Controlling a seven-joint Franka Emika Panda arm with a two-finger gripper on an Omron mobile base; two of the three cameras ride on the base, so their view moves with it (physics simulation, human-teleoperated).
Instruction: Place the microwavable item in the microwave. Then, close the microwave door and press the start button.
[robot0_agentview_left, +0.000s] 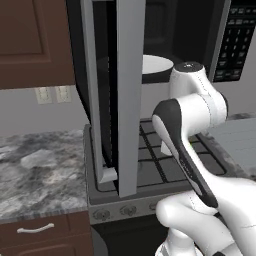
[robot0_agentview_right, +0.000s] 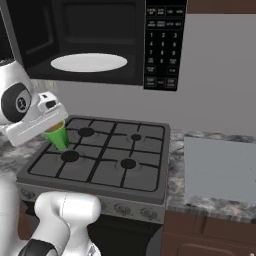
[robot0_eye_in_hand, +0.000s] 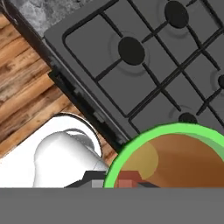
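The microwavable item, a bright green cup (robot0_agentview_right: 58, 136) with brown liquid (robot0_eye_in_hand: 183, 162), hangs above the front left part of the stove. My gripper (robot0_agentview_right: 54, 128) is shut on its rim from above. The hand view looks down into the cup, with the stove grates beneath it. The black microwave (robot0_agentview_right: 100, 30) hangs above the stove, well above the cup, with its white turntable plate (robot0_agentview_right: 89, 62) bare and its keypad (robot0_agentview_right: 162, 45) on the right. The microwave door (robot0_agentview_left: 129, 95) stands swung open to the left, edge-on in the left base view.
A grey stove (robot0_agentview_right: 105, 162) with several burners lies below. Speckled stone counters flank it on the left (robot0_agentview_left: 40, 165) and on the right, where a pale grey slab (robot0_agentview_right: 220, 167) lies. My white arm (robot0_agentview_left: 195, 125) stands before the stove. Wooden floor (robot0_eye_in_hand: 26, 100) lies in front.
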